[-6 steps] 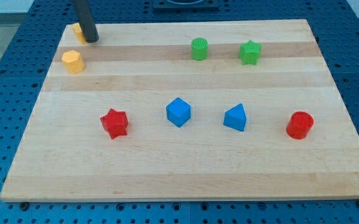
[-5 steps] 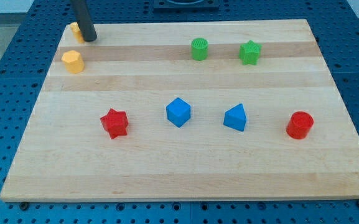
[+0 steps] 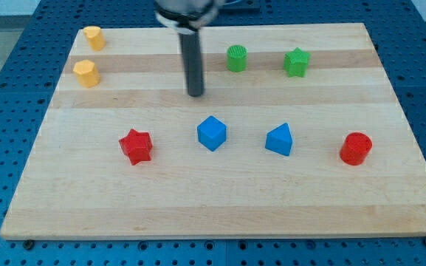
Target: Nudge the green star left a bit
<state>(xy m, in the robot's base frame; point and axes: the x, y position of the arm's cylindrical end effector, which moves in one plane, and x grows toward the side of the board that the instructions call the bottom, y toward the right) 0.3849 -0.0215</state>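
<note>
The green star lies near the view's top right of the wooden board. A green cylinder sits just to its left. My tip rests on the board left of and below the green cylinder, well to the left of the green star and above the blue cube. It touches no block.
Two yellow blocks sit at the view's top left. A red star, a blue triangular block and a red cylinder lie in a row across the lower middle.
My tip has moved from the top left corner beside the upper yellow block rightward and down to the board's upper middle. No block has moved.
</note>
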